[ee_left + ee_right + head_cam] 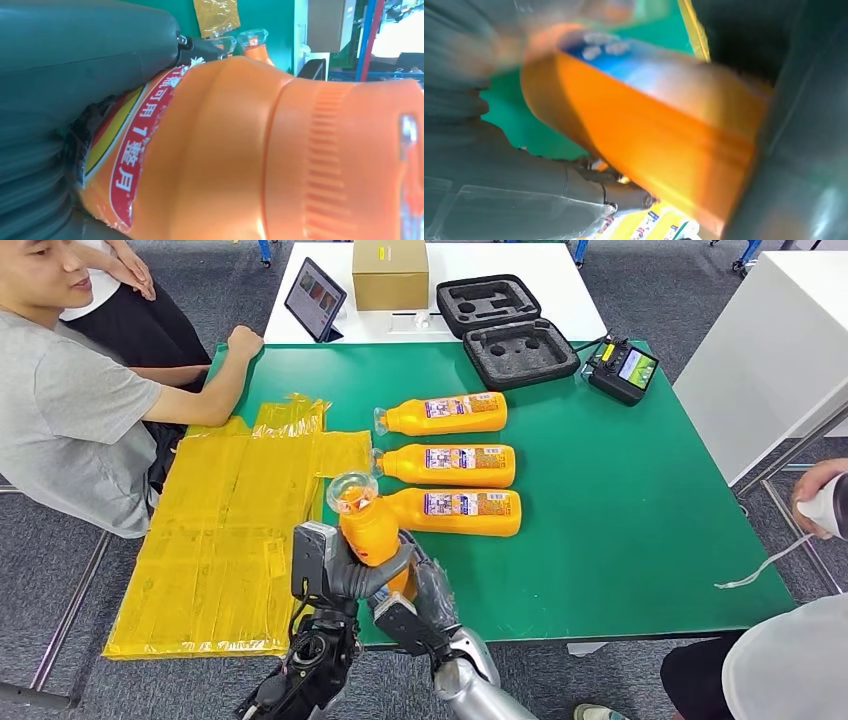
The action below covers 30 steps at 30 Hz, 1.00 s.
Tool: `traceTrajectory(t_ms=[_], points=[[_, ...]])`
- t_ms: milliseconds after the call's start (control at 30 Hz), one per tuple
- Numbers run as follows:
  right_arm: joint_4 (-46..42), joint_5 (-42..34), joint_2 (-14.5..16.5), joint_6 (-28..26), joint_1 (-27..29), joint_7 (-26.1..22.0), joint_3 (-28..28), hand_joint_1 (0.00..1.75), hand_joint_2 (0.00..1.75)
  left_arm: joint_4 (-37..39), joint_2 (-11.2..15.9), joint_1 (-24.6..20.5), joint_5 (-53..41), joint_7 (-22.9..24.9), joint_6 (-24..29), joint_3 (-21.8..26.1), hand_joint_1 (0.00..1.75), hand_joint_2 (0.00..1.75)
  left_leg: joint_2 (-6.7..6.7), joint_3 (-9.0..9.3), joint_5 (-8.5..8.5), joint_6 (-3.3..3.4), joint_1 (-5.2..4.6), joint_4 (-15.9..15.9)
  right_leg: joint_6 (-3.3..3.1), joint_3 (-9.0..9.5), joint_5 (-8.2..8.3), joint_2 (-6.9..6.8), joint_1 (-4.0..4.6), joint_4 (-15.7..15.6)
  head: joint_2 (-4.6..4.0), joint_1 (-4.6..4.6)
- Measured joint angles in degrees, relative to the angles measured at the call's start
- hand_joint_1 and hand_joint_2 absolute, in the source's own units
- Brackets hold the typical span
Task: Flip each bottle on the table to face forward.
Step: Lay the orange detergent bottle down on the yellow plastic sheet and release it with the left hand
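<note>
Head view: green table [640, 540] spread wide, yellow plastic sheet [230, 530] draped over its left part, three orange bottles [455, 465] laid flat in a row at the centre, caps toward the sheet, labels with small print up, probably back sides awaiting a turn. Fourth bottle [368, 525] lifted off the near edge, clear cap up, held by left hand [325, 570] alone, fingers wrapped round its body, right hand open beside its lower part, likely so it can be rolled between them. Left wrist view: red label strip [135, 150] against the grey thumb [85, 55], suggesting the front face now turning outward.
</note>
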Motion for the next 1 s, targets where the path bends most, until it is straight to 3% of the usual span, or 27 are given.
traceTrajectory(t_ms=[667,1000], points=[[0.11,-2.15,-0.05,0.31,0.55,-0.15,0.26,0.0,1.75,0.72,0.0,-0.33,-0.51,-1.09,1.34,-0.57,1.75,1.75,-0.01,-0.02,0.0,0.0,0.0,0.0,0.0,-0.01,0.0,0.0,0.0,0.0,0.0,0.0],[0.11,-3.84,-0.66,2.86,1.39,-0.17,0.28,0.0,1.75,0.56,1.51,-0.44,-2.82,-1.38,1.75,-0.58,1.75,1.75,0.0,-0.02,0.0,0.0,0.0,0.0,0.0,-0.02,0.0,0.0,0.0,0.0,0.0,0.0]])
